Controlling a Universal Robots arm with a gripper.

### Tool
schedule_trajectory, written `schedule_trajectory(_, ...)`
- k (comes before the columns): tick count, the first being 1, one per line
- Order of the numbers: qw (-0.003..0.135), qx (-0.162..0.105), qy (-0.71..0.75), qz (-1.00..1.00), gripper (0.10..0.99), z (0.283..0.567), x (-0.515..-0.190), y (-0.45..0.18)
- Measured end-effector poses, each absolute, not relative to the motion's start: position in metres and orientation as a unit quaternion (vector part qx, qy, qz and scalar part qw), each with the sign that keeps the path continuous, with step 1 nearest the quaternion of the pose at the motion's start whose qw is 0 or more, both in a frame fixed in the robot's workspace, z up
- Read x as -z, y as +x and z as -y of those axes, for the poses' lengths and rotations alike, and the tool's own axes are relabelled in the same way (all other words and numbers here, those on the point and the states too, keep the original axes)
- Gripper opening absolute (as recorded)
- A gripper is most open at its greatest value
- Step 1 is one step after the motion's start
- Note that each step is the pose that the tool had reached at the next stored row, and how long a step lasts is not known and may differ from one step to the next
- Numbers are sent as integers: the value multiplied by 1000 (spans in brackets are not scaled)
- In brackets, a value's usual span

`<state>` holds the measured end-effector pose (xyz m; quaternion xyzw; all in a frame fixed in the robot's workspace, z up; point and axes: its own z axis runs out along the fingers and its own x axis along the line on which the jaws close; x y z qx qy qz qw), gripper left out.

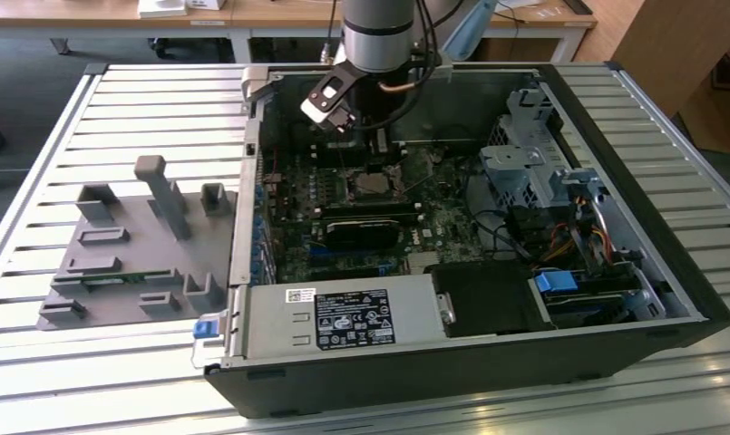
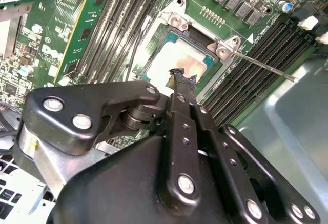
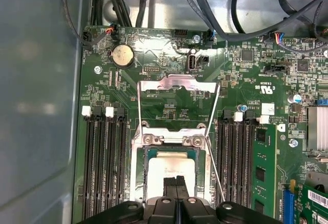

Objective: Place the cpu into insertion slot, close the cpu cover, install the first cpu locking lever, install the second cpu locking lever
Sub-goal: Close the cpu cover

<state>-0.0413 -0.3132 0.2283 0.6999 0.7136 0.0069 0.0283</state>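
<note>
Since cpu (image 3: 171, 163) sits flat in insertion slot (image 3: 136, 168) w/ cpu cover (image 3: 177, 84) swung open, gripper (image 3: 176, 182) jaws are together, tips at chip top, holding nothing; chip's prob light, stiff, fragile underneath, so edge-hold only, no sliding.

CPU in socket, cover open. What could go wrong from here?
1. The shut end effector sits on or just above the cpu in the insertion slot; a sideways drag could skew the chip.
2. The cpu cover lies flipped open, so nothing clamps the chip.
3. A thin locking lever runs close by the end effector and might snag.
</note>
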Motion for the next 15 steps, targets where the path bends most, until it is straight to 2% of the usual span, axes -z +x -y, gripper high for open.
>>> schedule_trajectory(7, 28, -7, 700, -714, 106, 313, -234, -41)
schedule_trajectory(15, 28, -7, 700, -714, 106, 313, -255, -41)
